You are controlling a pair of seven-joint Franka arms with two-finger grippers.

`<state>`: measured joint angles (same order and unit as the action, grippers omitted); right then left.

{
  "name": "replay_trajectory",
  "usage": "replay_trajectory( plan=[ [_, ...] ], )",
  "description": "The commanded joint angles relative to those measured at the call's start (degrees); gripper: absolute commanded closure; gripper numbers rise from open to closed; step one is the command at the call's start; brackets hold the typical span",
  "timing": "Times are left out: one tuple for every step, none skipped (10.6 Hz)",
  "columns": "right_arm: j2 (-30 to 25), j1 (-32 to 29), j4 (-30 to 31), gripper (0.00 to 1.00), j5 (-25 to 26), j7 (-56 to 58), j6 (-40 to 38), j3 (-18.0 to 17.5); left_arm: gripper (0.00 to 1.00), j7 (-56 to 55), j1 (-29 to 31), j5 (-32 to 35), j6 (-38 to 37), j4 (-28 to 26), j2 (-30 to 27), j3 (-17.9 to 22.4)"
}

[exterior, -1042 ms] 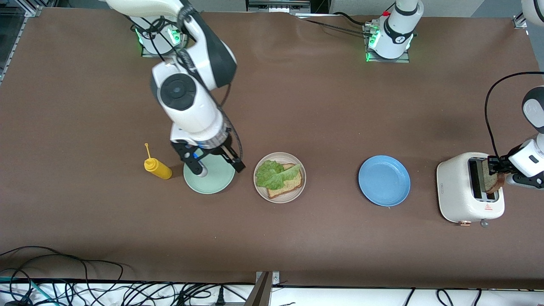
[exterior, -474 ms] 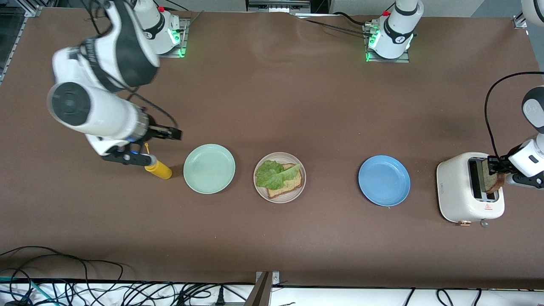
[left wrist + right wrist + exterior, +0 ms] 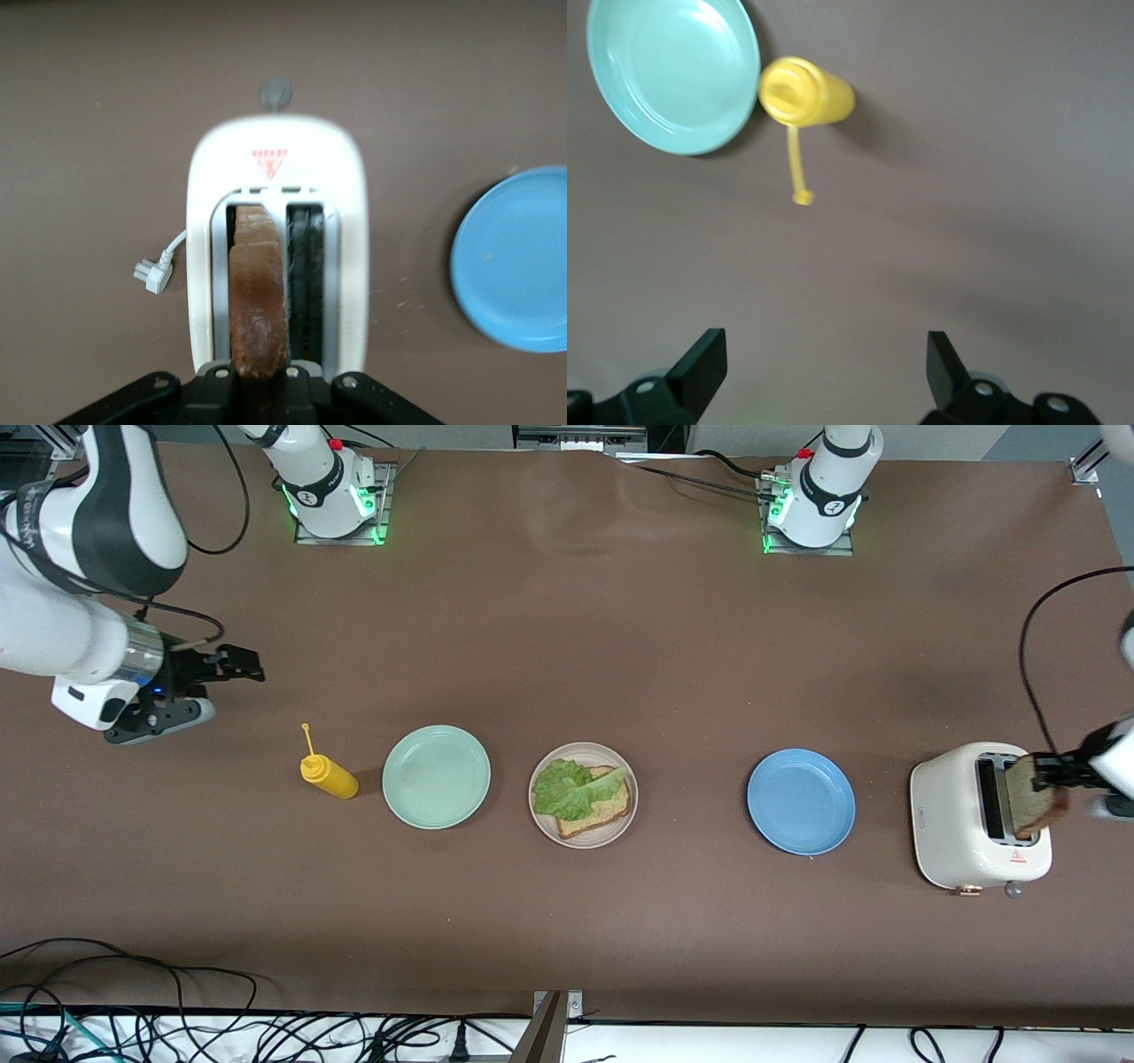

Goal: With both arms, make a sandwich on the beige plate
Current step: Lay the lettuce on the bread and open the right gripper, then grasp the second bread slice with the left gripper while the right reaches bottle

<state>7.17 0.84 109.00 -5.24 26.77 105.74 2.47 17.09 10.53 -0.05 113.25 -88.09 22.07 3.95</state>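
Note:
The beige plate (image 3: 542, 815) sits mid-table with one brown bread slice (image 3: 607, 811) and a green lettuce leaf (image 3: 571, 788) on it. My left gripper (image 3: 1044, 772) is shut on a second bread slice (image 3: 1034, 804), held upright partly in the white toaster (image 3: 948, 824); in the left wrist view the slice (image 3: 258, 301) stands in the toaster slot (image 3: 306, 266). My right gripper (image 3: 237, 664) is open and empty over bare table at the right arm's end, away from the plates; its fingertips (image 3: 700, 359) are wide apart in the right wrist view.
A mint green plate (image 3: 436, 776) and a yellow squeeze bottle (image 3: 330, 773) lie toward the right arm's end; both show in the right wrist view, plate (image 3: 673, 75), bottle (image 3: 806, 93). A blue plate (image 3: 801, 801) lies between the beige plate and the toaster.
My right arm swung from over the mint green plate out to the right arm's end of the table. My left gripper lifted the bread slice partway out of the toaster slot.

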Motion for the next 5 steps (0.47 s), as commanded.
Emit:
replay_trajectory(
  plan=[
    [-0.9, -4.0, 5.9, 0.00, -1.1, 17.2, 8.7, -0.8, 1.00, -3.9, -0.1, -1.2, -2.1, 2.5, 0.5, -1.9],
    [0.4, -5.1, 6.0, 0.00, -1.2, 22.8, 10.7, -0.8, 1.00, -3.9, -0.2, -1.1, -2.1, 2.5, 0.5, -1.9],
    [1.8, -6.1, 6.0, 0.00, -2.0, 29.1, 12.2, -0.8, 1.00, -3.9, -0.2, -1.2, -2.1, 2.6, 0.4, -1.9],
    [3.7, -7.3, 6.0, 0.00, -6.8, 36.5, 13.9, -0.8, 1.00, -3.9, -0.2, -1.2, -2.2, 2.7, 0.3, -1.9],
    [5.9, -9.0, 6.0, 0.00, -13.5, 44.5, 14.3, -0.8, 1.00, -4.4, -0.2, -1.3, -2.1, 2.7, 0.3, -2.1]
  ],
)
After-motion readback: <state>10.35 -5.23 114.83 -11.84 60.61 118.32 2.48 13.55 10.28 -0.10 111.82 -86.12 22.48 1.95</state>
